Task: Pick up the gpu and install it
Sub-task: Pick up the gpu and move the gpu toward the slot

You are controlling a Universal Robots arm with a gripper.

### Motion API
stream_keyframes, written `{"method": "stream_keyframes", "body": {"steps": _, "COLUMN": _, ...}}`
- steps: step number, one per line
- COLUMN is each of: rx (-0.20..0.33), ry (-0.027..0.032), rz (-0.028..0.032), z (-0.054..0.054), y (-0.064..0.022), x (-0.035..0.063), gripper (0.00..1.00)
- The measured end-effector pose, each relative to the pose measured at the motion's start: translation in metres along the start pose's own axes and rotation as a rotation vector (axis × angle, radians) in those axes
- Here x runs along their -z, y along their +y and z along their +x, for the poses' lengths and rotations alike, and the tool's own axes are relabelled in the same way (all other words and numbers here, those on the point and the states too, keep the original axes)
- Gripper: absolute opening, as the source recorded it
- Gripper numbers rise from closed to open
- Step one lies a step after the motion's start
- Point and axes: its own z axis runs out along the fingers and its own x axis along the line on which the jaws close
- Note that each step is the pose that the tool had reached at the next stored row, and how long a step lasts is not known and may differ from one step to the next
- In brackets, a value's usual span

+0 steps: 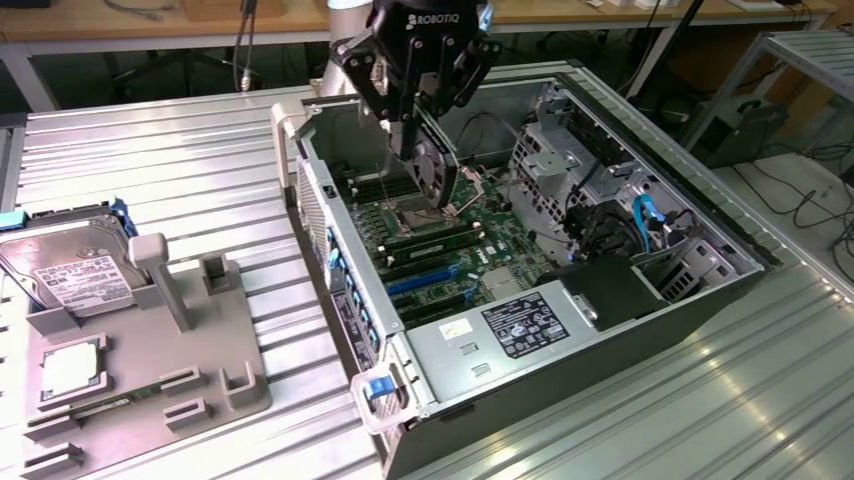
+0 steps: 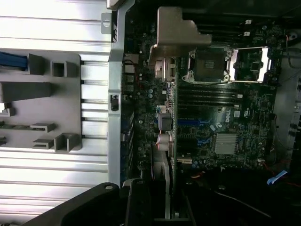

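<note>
I see my gripper (image 1: 416,115) clamped on the gpu (image 1: 430,172), hanging edge-down over the open computer case (image 1: 601,375). The CPU socket (image 1: 416,215) sits beneath it and the hard drive (image 1: 67,268) lies at eight o'clock.

Probably a robotics lab: open computer tower (image 1: 587,395) on ribbed metal table (image 1: 174,170), cabled workbenches (image 1: 134,25) behind.

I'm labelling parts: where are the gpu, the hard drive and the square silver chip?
gpu (image 1: 430,166): exterior view, dark face.
hard drive (image 1: 67,274): exterior view, white label.
silver chip (image 1: 70,368): exterior view, top face.

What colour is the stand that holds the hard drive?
The stand is plain grey, clearest in the exterior view.
</note>
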Motion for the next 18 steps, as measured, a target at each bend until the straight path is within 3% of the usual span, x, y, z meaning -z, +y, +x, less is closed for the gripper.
{"method": "stream_keyframes", "body": {"steps": 4, "rx": 0.0, "ry": 0.0, "rz": 0.0, "z": -0.015, "y": -0.0007, "x": -0.0001, "gripper": 0.28}}
{"method": "stream_keyframes", "body": {"steps": 18, "rx": 0.0, "ry": 0.0, "rz": 0.0, "z": -0.034, "y": -0.0015, "x": -0.0002, "gripper": 0.28}}
